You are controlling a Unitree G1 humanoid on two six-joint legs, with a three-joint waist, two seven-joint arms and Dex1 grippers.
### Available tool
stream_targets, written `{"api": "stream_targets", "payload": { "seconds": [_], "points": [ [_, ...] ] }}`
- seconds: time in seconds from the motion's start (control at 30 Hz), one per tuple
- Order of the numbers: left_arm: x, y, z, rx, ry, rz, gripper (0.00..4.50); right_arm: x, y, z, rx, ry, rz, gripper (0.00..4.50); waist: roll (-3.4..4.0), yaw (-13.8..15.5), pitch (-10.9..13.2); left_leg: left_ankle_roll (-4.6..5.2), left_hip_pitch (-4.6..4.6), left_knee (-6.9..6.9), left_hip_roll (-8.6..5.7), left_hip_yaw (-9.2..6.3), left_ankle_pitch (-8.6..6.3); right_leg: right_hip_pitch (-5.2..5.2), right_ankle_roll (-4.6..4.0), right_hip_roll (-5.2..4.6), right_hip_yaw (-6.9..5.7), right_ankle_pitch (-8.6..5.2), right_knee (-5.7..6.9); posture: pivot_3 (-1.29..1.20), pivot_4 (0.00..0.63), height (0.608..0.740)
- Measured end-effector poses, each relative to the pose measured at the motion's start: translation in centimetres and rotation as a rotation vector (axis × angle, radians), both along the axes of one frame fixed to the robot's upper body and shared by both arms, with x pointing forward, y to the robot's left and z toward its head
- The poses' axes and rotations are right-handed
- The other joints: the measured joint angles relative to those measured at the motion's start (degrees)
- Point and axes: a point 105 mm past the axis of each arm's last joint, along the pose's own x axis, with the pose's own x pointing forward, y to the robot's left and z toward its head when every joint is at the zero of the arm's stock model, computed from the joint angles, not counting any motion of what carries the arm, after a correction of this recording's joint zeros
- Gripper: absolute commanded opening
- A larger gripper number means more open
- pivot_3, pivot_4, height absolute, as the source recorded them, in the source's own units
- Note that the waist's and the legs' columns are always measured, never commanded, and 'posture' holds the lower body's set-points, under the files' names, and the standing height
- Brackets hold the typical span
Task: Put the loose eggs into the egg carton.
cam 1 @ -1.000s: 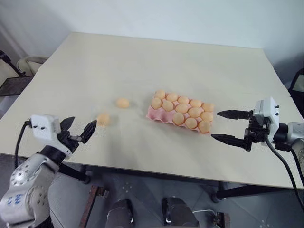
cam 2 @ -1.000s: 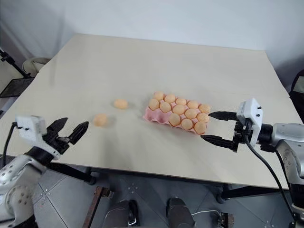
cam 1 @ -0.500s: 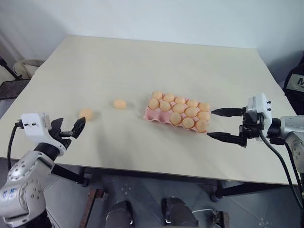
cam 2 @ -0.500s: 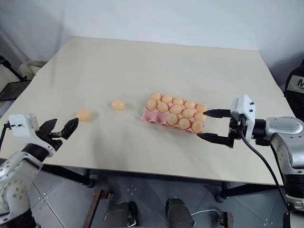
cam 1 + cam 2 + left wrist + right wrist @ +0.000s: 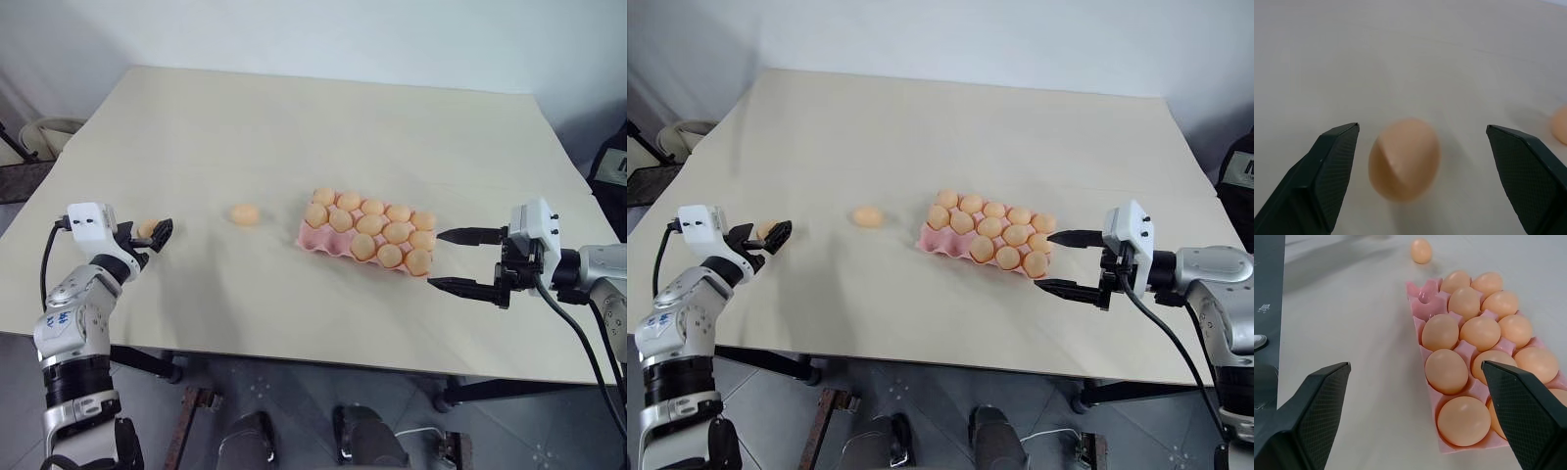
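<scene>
One loose egg [image 5: 1404, 159] lies on the table near its left edge, between the spread fingers of my open left gripper [image 5: 149, 235], and neither finger touches it. A second loose egg [image 5: 245, 214] rests left of the egg carton [image 5: 309, 238]. That pink tray holds several pale orange eggs, with empty cups [image 5: 1424, 296] at its left end. My right gripper [image 5: 435, 258] hovers open and empty just right of the carton, pointing at it.
The beige table [image 5: 294, 127] has bare room behind and in front of the carton. Its front edge [image 5: 294, 345] runs close under both grippers. A round stool [image 5: 49, 132] stands beyond the left edge and a dark object [image 5: 612, 162] off the right.
The nearer loose egg has rolled left across the table. My left gripper followed it forward and left, and its fingers now stand either side of it. The right gripper stayed put.
</scene>
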Motion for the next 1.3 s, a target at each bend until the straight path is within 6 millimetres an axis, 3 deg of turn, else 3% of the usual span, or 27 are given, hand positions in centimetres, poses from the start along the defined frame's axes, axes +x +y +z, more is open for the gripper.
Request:
{"api": "stream_targets", "payload": {
  "seconds": [0.27,0.37,0.57,0.63,0.8,1.0,1.2,1.3],
  "points": [
    [1.6,0.1,-1.5,0.003,0.023,-0.016,4.43,-0.2,-0.5,0.1,-0.002,-0.001,-0.026,4.50,0.00,0.8,0.0,0.01,-0.07,0.01,0.08,0.02,-0.02,-0.05,0.00,-0.12,-0.46,0.00,-0.05,0.00,0.150,0.740],
    [1.9,0.2,-1.6,0.005,0.010,-0.017,3.84,-0.4,-0.4,0.0,-0.005,0.002,-0.026,4.50,0.00,0.9,0.0,0.04,-0.08,0.02,0.10,0.01,-0.01,-0.05,0.00,-0.22,-0.69,0.00,-0.04,0.00,0.150,0.740],
    [2.2,0.5,-1.2,0.024,-0.014,-0.029,1.93,-0.4,-0.6,0.0,-0.004,-0.001,-0.035,4.50,0.00,0.9,0.0,0.08,-0.10,0.04,0.11,0.02,-0.02,-0.07,0.01,-0.20,-0.77,0.00,-0.04,0.00,0.150,0.740],
    [2.2,0.6,-1.0,0.031,-0.020,-0.036,1.72,-0.4,-0.7,0.0,-0.004,-0.002,-0.036,4.50,0.00,1.0,0.0,0.09,-0.10,0.04,0.09,0.03,-0.02,-0.07,0.01,-0.20,-0.77,0.00,-0.04,0.00,0.150,0.740],
    [1.8,-0.8,0.0,0.069,-0.036,-0.116,1.72,-0.5,-1.1,0.1,-0.001,-0.009,-0.054,4.50,0.00,1.0,0.0,0.11,-0.13,0.03,0.10,0.05,-0.02,-0.09,0.02,-0.08,-0.82,0.01,-0.02,0.00,0.150,0.740],
    [0.5,-8.4,5.0,0.085,-0.112,-0.474,1.72,-0.5,-1.2,0.1,-0.002,-0.011,-0.066,4.50,0.00,1.6,0.0,0.16,-0.16,0.12,0.04,0.06,0.02,-0.09,0.04,0.03,-0.83,0.02,0.06,0.00,0.150,0.740],
    [-0.3,-14.9,7.3,0.100,-0.095,-0.758,1.72,-0.6,-1.3,-0.3,-0.003,-0.022,-0.092,4.50,0.00,2.1,0.0,0.13,-0.14,0.18,-0.03,0.05,0.05,-0.08,0.08,-0.01,-0.78,0.04,0.15,0.00,0.150,0.740],
    [-0.4,-19.9,8.4,0.098,-0.123,-0.940,1.72,-0.9,-1.5,-0.4,0.007,-0.037,-0.124,4.50,0.00,2.6,0.0,0.25,-0.17,0.20,-0.19,-0.03,0.09,-0.02,0.11,-0.11,-0.79,0.05,0.10,0.00,0.150,0.740]
  ]
}}
